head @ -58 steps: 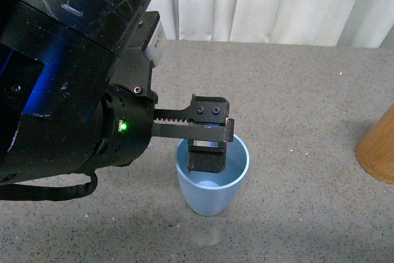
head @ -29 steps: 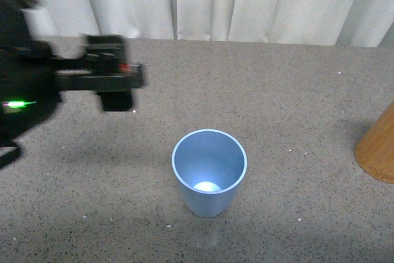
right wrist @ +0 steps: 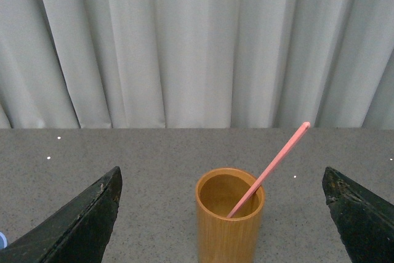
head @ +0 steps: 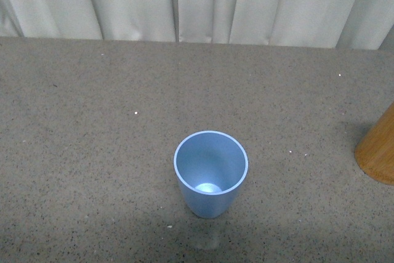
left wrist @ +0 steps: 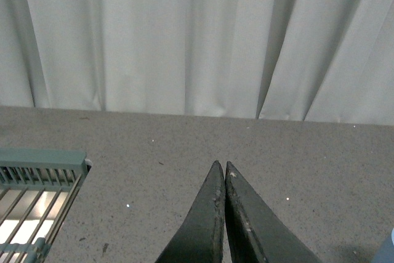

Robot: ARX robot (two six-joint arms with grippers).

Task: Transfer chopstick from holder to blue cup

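The blue cup point(head: 210, 172) stands upright and empty on the grey table in the front view; neither arm shows there. The tan wooden holder point(right wrist: 229, 220) stands in the right wrist view with one salmon-pink chopstick point(right wrist: 269, 168) leaning out of it; its edge also shows at the right of the front view point(head: 378, 152). My right gripper point(right wrist: 225, 183) is open wide, its fingers on either side of the holder and short of it. My left gripper point(left wrist: 220, 167) is shut and empty above bare table. A sliver of the cup shows at the left wrist view's corner point(left wrist: 389, 250).
A white curtain point(head: 197, 4) hangs along the table's far edge. A grey-green wire rack point(left wrist: 37, 201) lies on the table near the left gripper.
My left arm, which hung over the blue cup a second ago, has drawn back to the left and out of the front view. The cup stays put.
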